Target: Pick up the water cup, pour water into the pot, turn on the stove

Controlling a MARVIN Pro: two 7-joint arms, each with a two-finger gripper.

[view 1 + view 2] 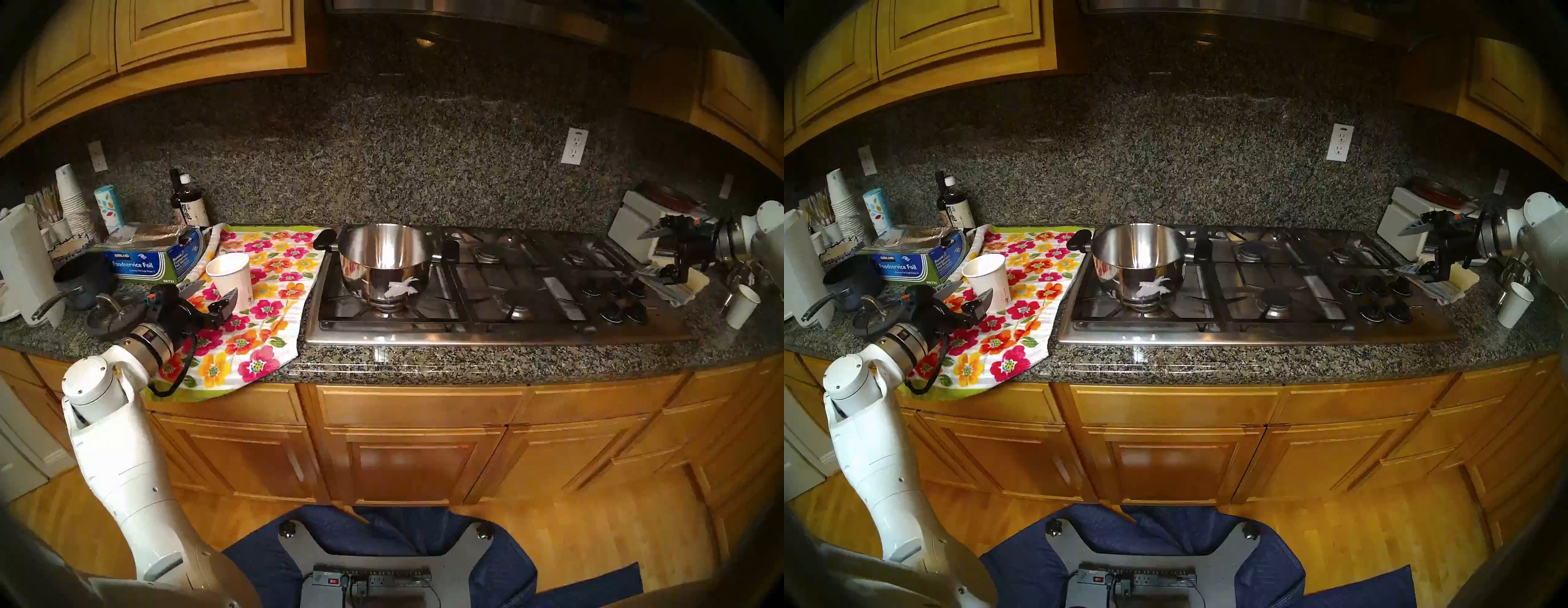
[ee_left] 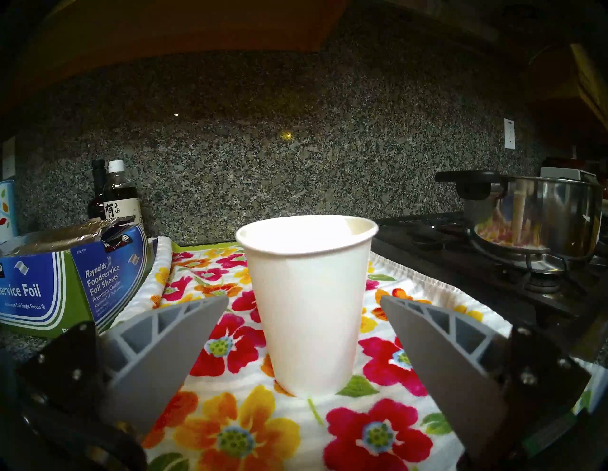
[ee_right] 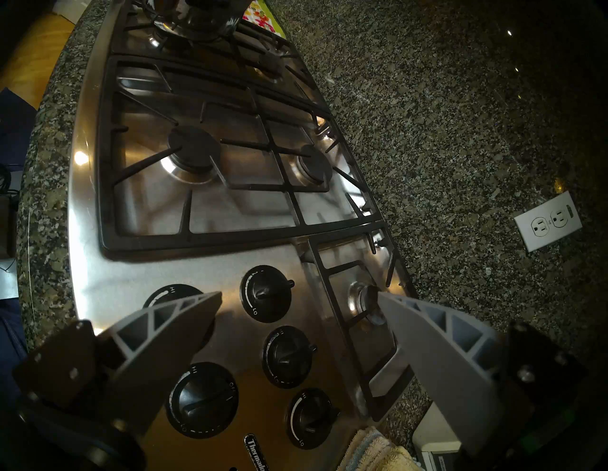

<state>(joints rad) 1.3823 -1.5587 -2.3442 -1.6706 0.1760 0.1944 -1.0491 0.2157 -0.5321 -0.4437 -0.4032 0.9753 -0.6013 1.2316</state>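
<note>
Granite counter is carrying everything we are working over. At the far left, a foil box (image 1: 140,261) is crowding the flowered towel (image 1: 254,314), whose near edge is hanging over the counter lip. We are holding our left gripper (image 2: 304,304) level and wide open, gripping nothing; the water cup (image 2: 307,296) is standing upright on the towel between and just beyond the fingertips, untouched, with open towel around it. Rightward, the pot (image 1: 384,261) is sitting on the stove (image 1: 488,335), on its left burner. Our right gripper (image 3: 299,299) is hovering spread and empty above the knobs (image 3: 283,355).
</note>
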